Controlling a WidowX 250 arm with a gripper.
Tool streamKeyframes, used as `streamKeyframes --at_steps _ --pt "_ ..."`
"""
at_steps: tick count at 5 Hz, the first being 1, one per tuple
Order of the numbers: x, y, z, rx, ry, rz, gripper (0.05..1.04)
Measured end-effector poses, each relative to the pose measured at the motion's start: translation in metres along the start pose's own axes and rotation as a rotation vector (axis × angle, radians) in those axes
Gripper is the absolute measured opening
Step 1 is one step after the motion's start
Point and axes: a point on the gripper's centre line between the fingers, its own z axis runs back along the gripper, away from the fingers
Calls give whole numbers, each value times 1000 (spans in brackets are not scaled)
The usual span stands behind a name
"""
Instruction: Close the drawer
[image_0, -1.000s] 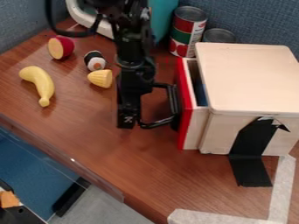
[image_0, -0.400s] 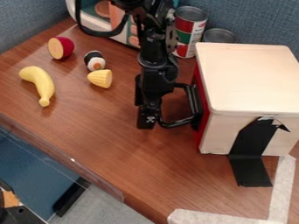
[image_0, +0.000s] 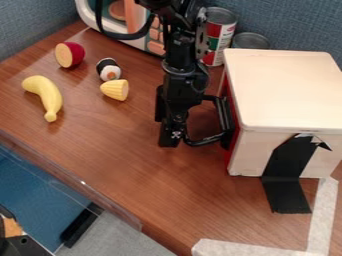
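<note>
Closing the drawer (image_0: 232, 149) seemed to explain why the gripper (image_0: 169, 140) hung low at the drawer's red front, just beside its black handle (image_0: 204, 140). From that side, any pressure would have gone towards the box (image_0: 284, 90), the direction the drawer had to travel. Whether the gripper was open, closed or gripping the handle could not be told. The drawer lay in the box, its front up against the pale side with no gap into it to be seen, so the job looked done or very nearly so.

Black tape (image_0: 287, 190) ran from the side of the box down onto the table (image_0: 133, 175), probably to keep the box from sliding under a push. A pale strip of tape (image_0: 324, 215) lay at the near corner, perhaps to mark its place.

The banana (image_0: 45, 95), the piece of corn (image_0: 115, 90), the sushi roll (image_0: 108, 70) and the cut apple (image_0: 69, 54) lay well apart from the drawer, where they did not block it. What remained, by the look of it, was at most a light press, then easing off gently, since a snag on the handle could have pulled the drawer open again.
</note>
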Motion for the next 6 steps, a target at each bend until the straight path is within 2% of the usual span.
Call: streamKeyframes --at_steps 1,2,3,4,5,6 --pt "-18 14 24 -37 -26 113 1001" --pt "-51 29 52 -72 -30 294 1001" --pt "-79 34 78 -89 15 464 1001" --pt "-104 37 90 -110 71 593 1001" --pt "-123 38 118 -20 69 691 1001" --pt "-131 31 134 35 20 719 1001"
